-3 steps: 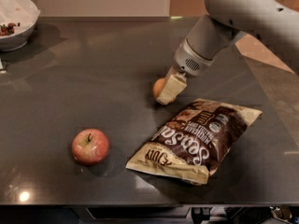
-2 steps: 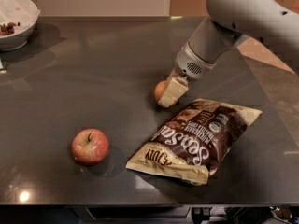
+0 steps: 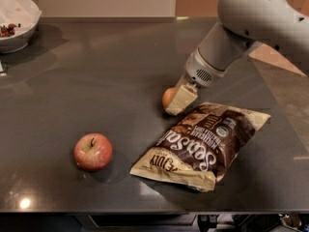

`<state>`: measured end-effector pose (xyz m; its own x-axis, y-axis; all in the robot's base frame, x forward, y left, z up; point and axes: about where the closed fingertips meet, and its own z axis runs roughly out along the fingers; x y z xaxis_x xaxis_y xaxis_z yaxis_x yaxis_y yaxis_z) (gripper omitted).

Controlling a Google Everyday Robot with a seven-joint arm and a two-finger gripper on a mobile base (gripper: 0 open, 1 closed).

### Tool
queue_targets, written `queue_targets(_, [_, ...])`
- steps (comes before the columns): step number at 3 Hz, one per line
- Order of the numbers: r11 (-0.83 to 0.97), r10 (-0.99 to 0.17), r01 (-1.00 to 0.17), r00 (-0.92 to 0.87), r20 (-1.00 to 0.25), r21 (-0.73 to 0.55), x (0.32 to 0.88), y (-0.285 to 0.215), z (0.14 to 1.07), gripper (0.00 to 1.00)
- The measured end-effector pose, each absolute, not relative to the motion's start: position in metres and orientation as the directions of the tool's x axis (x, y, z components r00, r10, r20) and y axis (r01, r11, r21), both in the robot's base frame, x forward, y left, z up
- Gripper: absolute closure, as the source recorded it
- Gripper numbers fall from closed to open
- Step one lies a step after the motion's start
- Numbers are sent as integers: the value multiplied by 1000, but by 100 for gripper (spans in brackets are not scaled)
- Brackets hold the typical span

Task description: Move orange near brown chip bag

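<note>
Two fruits and one brown chip bag (image 3: 203, 146) lie on a dark grey table (image 3: 111, 71). The bag lies flat with its white script lettering facing up and its cream edges showing at its two ends. The orange (image 3: 167, 98) sits just beyond the bag's far left corner, close beside it and not overlapping it. The gripper (image 3: 176, 102) is down at that same spot, partly open at the orange. One cream-coloured finger (image 3: 182, 99) covers the fruit's bag-side half, so only the half turned away from the bag shows. The white arm (image 3: 251, 18) slants up and away from there, passing above the bag's far side and out at the upper right. The red-yellow apple (image 3: 93, 152) stands stem-up well to the left of the bag, level with the bag's near end and apart from it. A white bowl (image 3: 17, 25) with a few dark bits inside sits far from the bag, at the table's far left corner
</note>
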<state>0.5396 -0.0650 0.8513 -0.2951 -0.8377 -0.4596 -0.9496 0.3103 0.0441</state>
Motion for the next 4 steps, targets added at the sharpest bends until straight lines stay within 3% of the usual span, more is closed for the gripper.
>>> queue_targets(3, [318, -828, -947, -303, -472, 50, 535, -67, 849, 12])
queue_targets(4, [317, -824, -947, -303, -479, 54, 534, -67, 848, 0])
